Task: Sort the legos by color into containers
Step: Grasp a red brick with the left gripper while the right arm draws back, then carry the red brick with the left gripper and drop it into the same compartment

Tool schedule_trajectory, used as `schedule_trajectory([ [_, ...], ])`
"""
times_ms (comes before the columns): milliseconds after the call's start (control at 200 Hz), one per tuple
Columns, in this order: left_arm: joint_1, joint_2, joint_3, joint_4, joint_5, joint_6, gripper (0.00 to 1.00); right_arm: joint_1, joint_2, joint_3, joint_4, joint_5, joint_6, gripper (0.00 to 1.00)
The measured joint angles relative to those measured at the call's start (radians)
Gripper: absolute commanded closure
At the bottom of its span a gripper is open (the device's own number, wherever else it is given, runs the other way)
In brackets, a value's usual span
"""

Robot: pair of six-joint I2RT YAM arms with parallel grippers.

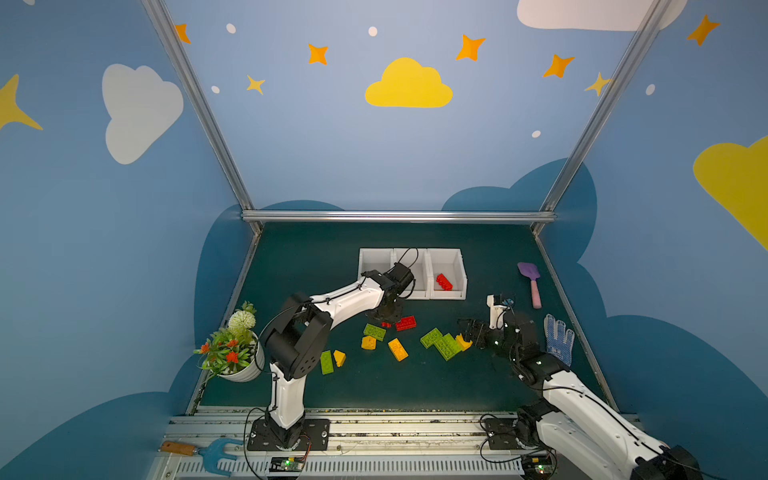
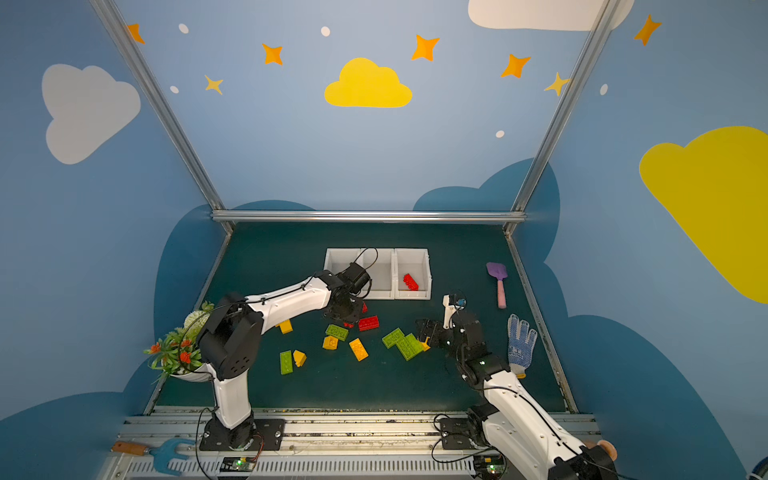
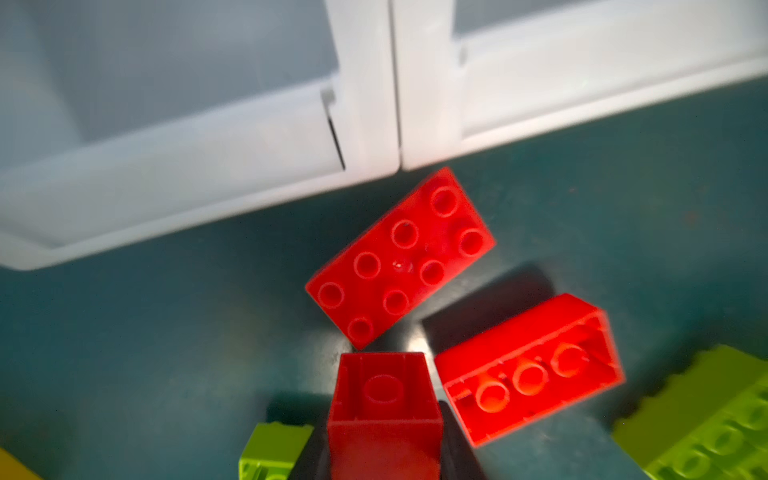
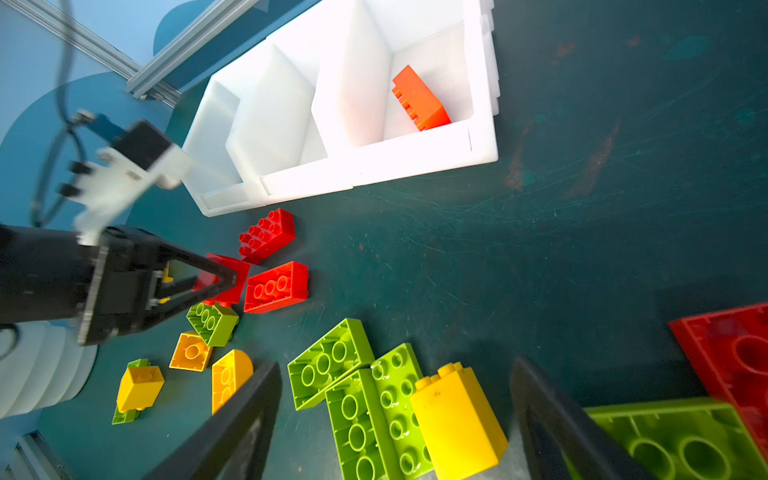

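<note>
Progress was early: one red brick point(image 1: 444, 281) sat in the 3 o'clock container point(image 1: 446, 252), and the other two containers point(image 1: 374, 252) looked empty. Left end effector point(image 4: 220, 282) gripped a small red brick point(image 3: 384, 399) at 6 o'clock of the row; right end effector point(image 4: 395, 365) hung wide open, empty, by a yellow brick point(image 4: 457, 419) among the loose ones on the tabletop point(image 1: 415, 386).

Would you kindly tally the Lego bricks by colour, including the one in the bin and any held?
Red bricks: 5, one in a bin, one in the left gripper, one cut off in the right wrist view
Green bricks: 6, one cut off likewise
Yellow bricks: 5, one under the left arm
Total: 16
</note>
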Motion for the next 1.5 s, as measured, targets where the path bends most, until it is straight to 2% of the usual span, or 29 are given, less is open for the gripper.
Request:
schedule_trajectory([
  [200, 0.0, -0.043, 0.079, -0.01, 0.027, -0.02, 0.7, 0.0, 0.002, 0.0, 0.003, -0.003, 0.0, 0.16],
  [440, 0.0, -0.013, 0.255, -0.016, 0.087, -0.035, 0.7, 0.006, 0.014, 0.0, 0.008, -0.011, 0.002, 0.16],
  [691, -0.002, 0.184, 0.537, -0.042, 0.15, -0.047, 0.7, 0.012, 0.014, 0.0, 0.011, -0.018, 0.012, 0.16],
  [1071, -0.01, 0.581, 1.149, -0.164, 0.255, -0.08, 0.68, 0.021, 0.025, 0.0, 0.026, -0.025, 0.018, 0.16],
  [1186, -0.013, 0.649, 1.235, -0.176, 0.269, -0.092, 0.63, 0.022, 0.024, 0.0, 0.027, -0.025, 0.018, 0.16],
  [1351, -0.013, 0.673, 1.238, -0.175, 0.276, -0.105, 0.44, 0.023, 0.003, 0.0, 0.026, -0.025, 0.018, 0.15],
  [1502, -0.013, 0.673, 1.24, -0.161, 0.277, -0.111, 0.31, 0.033, -0.011, 0.0, 0.026, -0.025, 0.016, 0.15],
])
